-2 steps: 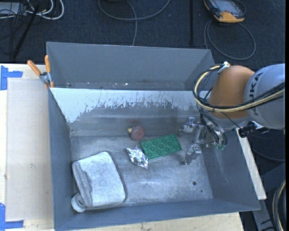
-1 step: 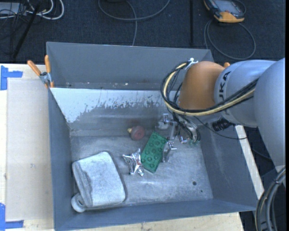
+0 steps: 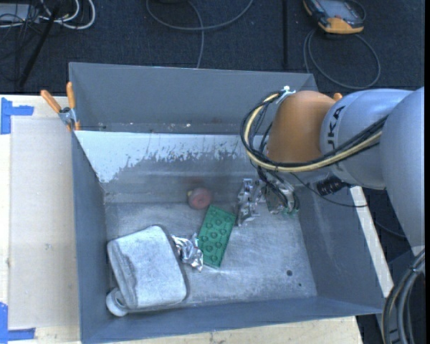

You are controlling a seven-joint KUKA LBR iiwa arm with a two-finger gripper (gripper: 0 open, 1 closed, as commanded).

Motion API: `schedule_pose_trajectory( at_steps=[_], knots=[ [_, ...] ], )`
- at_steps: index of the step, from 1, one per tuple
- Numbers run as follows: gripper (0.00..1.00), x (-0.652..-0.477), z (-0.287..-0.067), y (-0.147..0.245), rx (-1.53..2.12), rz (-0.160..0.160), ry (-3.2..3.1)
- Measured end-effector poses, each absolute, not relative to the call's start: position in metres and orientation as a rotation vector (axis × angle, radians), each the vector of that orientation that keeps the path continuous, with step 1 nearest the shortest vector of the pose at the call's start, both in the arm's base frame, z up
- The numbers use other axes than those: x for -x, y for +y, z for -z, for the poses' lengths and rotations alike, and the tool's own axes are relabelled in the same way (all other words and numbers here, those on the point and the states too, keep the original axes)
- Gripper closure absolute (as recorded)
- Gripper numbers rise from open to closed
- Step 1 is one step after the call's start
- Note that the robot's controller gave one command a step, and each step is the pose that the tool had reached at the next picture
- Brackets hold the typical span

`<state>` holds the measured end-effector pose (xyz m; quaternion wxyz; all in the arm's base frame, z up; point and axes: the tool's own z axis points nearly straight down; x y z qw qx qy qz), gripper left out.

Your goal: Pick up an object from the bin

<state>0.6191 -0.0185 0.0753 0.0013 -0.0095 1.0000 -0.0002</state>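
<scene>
My gripper [image 3: 245, 208] hangs low in the right middle of the bin, its metal fingertips just above the upper right end of a green studded building plate [image 3: 216, 236]. The fingers stand slightly apart with nothing between them. That plate lies flat and slanted on the bin floor. A small pink ball [image 3: 198, 197] rests to the left of the gripper, near the back wall. A crumpled piece of silver foil [image 3: 188, 252] lies against the plate's lower left side.
A folded grey cloth [image 3: 146, 266] fills the front left corner, with a small white ring [image 3: 117, 304] at its lower edge. The arm with its orange cover and cables overhangs the bin's right side.
</scene>
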Motion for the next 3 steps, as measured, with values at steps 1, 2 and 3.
schedule_pose_trajectory(
  at_steps=[1, 2, 3],
  knots=[
    [0.00, -0.619, -0.074, -0.018, 0.031, 0.000, 3.134],
    [0.00, -0.562, -0.126, 0.075, 0.154, -0.007, 3.138],
    [0.00, -0.561, -0.073, 0.090, 0.337, -0.003, 3.125]
  ],
)
